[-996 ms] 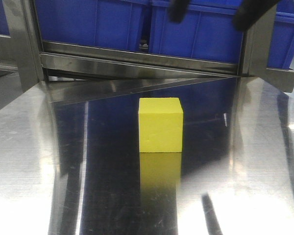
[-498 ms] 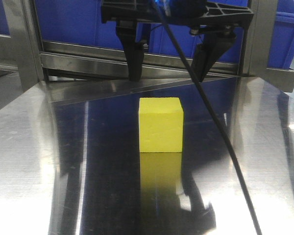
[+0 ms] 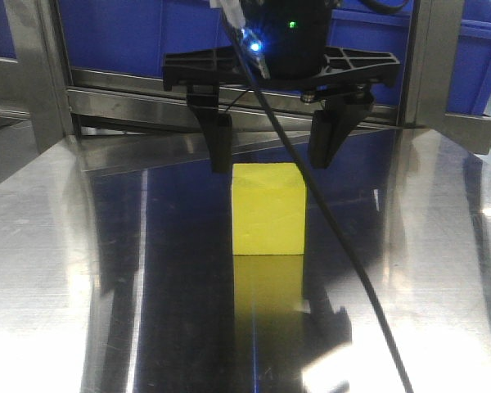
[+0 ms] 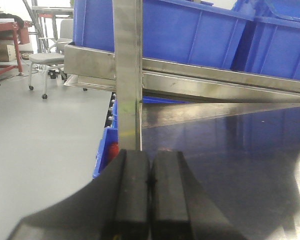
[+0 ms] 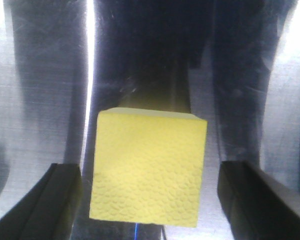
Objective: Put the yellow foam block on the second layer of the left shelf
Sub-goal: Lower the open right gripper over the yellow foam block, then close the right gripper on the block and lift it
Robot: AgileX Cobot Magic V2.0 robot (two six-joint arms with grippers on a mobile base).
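The yellow foam block (image 3: 268, 209) stands on the shiny steel table (image 3: 57, 270), near the middle. My right gripper (image 3: 270, 147) hangs open just above and behind it, one finger at each side of the block's top, not touching. In the right wrist view the block (image 5: 147, 170) lies between the two black fingers (image 5: 60, 195), with gaps on both sides. My left gripper (image 4: 150, 180) is shut and empty, low beside a steel shelf post (image 4: 127, 75). The block is out of the left wrist view.
A steel shelf rail (image 3: 229, 98) carrying large blue bins (image 3: 147, 37) runs along the back of the table. A black cable (image 3: 335, 237) hangs from the right arm across the front view. Another blue bin (image 4: 105, 150), a chair (image 4: 42, 65) and grey floor lie left of the table.
My right gripper has come down from the top of the front view, open, until its fingertips flank the block's top. The block has not moved.
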